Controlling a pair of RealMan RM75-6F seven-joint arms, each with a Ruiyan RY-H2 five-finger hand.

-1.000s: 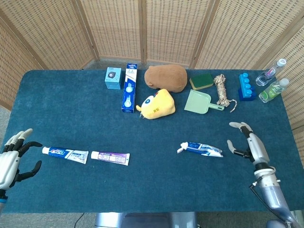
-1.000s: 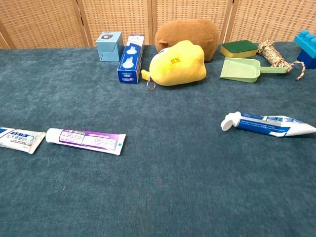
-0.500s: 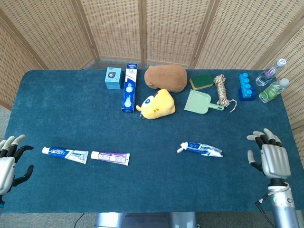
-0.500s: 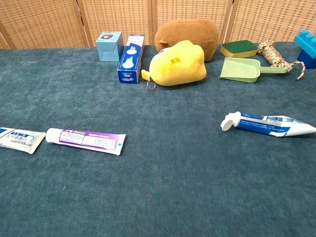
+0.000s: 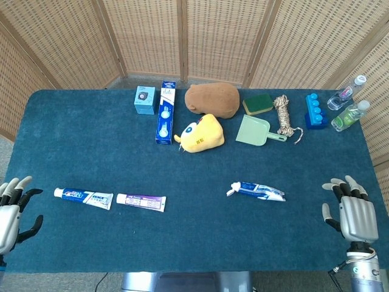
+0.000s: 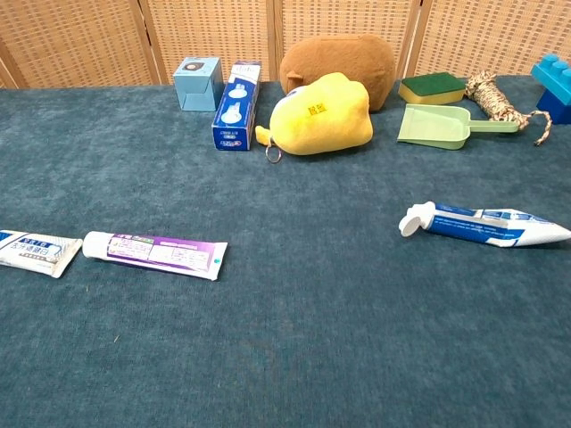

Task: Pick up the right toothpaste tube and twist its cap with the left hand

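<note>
1. The right hand (image 5: 351, 214) sits at the right edge of the table (image 5: 194, 243). Its fingers are spread apart and it holds nothing.
2. The left hand (image 5: 10, 210) sits at the left edge of the table. It too is spread wide and holds nothing.
3. Neither hand shows in the chest view.
4. The white tube (image 5: 258, 191) is the thing nearest the right hand. It lies on the cloth at about 10 o'clock from that hand, with a gap between them.
5. This tube lies almost sideways. Its cap points to 9 o'clock, away from the right hand. Its flat end points to 3 o'clock, toward that hand.
6. The blue tube (image 5: 83, 197) is the thing nearest the left hand. It lies at about 2 o'clock from that hand, near it but not touching.
7. The blue tube also lies sideways. Its cap end points to 9 o'clock, toward the left hand.
8. The purple tube (image 5: 141, 201) lies just past the blue tube, at 3 o'clock from it.
9. I think the left hand has the shorter reach to its tube. The right hand has to go a bit more.
</note>
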